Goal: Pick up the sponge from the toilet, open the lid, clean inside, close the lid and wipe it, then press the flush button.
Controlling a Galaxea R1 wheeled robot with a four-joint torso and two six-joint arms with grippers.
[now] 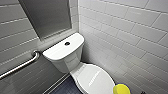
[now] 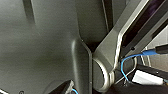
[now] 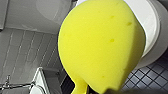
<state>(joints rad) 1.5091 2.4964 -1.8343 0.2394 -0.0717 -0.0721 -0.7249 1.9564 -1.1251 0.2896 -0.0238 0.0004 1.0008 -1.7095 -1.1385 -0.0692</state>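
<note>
Head view: the toilet (image 1: 62, 53) stands mid-frame, glossy white ceramic. Its lid (image 1: 93, 78) is down and the dark round flush button (image 1: 67, 43) sits in the tank top. The sponge (image 1: 121, 89) — soft, bright yellow — is held at the lower right edge by the lid's rim.

Left wrist view: the left gripper's state cannot be told.

Right wrist view: the sponge looms close, rounded and pitted — the right gripper grips it.
</note>
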